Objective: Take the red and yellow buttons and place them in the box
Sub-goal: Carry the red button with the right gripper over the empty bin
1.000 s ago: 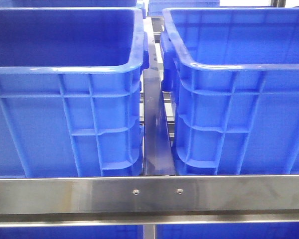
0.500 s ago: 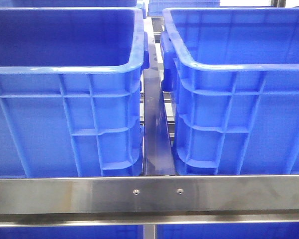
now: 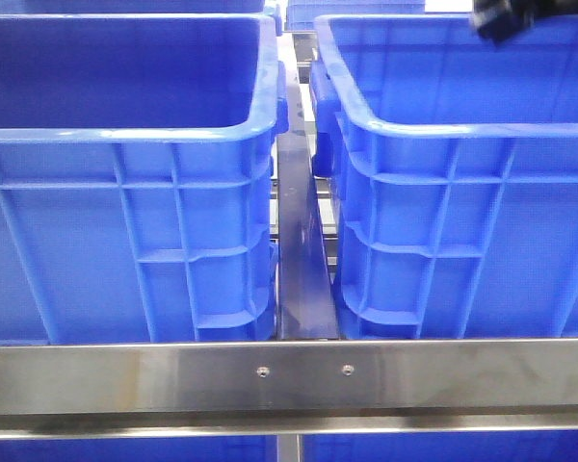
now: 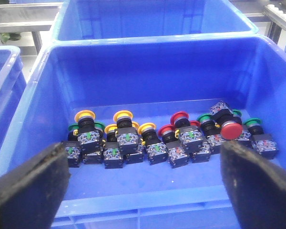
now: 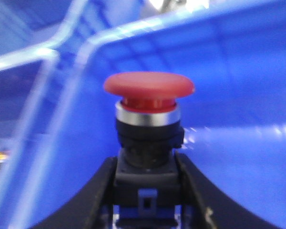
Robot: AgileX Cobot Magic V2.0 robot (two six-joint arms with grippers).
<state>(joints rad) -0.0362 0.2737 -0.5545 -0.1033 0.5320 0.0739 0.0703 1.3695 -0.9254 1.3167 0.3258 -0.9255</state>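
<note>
My right gripper (image 5: 145, 181) is shut on the black body of a red mushroom-head button (image 5: 149, 88) and holds it upright above a blue box. A dark bit of the right arm (image 3: 506, 17) shows at the top right of the front view, above the right blue box (image 3: 462, 130). My left gripper (image 4: 145, 191) is open and empty, its fingers (image 4: 31, 186) wide apart above the near wall of a blue box (image 4: 148, 71). That box holds a row of several push buttons: yellow buttons (image 4: 123, 116), red buttons (image 4: 231, 130) and green buttons (image 4: 253, 123).
In the front view two tall blue boxes stand side by side, the left one (image 3: 125, 135) seen from outside. A steel rail (image 3: 289, 375) crosses in front, and a metal strip (image 3: 299, 250) runs between the boxes. More blue boxes (image 4: 148, 19) stand behind.
A dark part of the right arm has come into the front view at the top right, over the right box. The boxes have not moved.
</note>
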